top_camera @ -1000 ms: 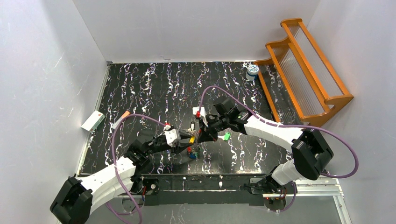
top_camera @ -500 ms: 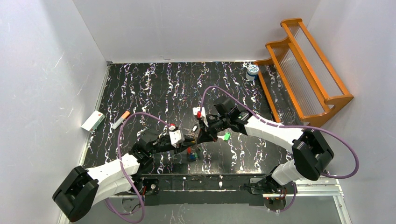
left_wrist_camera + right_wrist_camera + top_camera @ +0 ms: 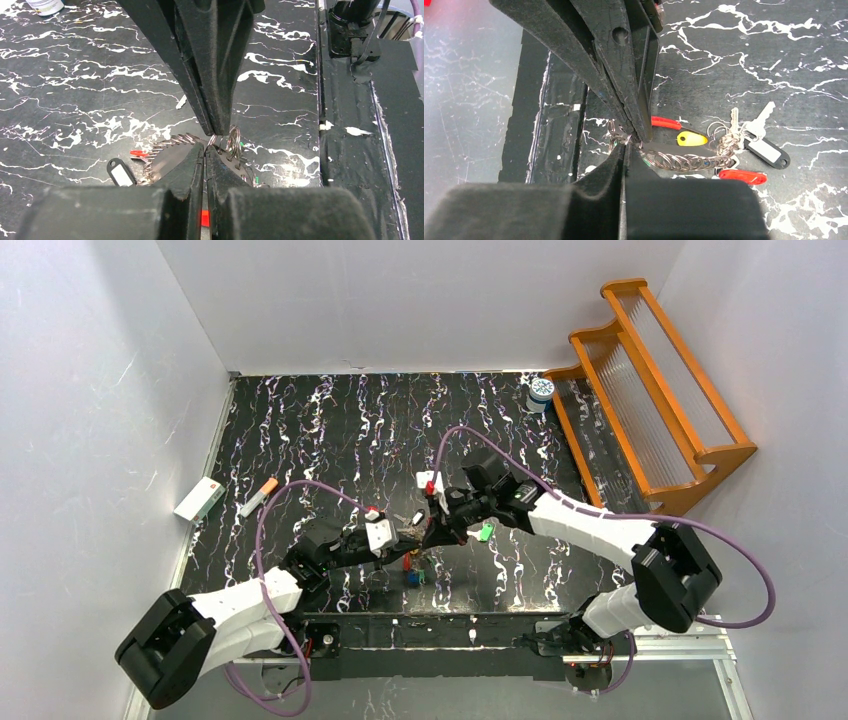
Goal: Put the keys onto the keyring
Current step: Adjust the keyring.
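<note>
The left tool (image 3: pixel 205 149) and right tool (image 3: pixel 624 146), both closed, pinch the keyring (image 3: pixel 233 142) tip to tip; the keys (image 3: pixel 744 131) trail along the chain (image 3: pixel 684 161).

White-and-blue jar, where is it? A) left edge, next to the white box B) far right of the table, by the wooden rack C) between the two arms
B: the top view shows the jar at the far right of the table, close beside the wooden rack.

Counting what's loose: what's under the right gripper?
From the right gripper a chain runs to keys, a yellow tag, a red tag and a black tag. Anything beneath its fingers is hidden.
</note>
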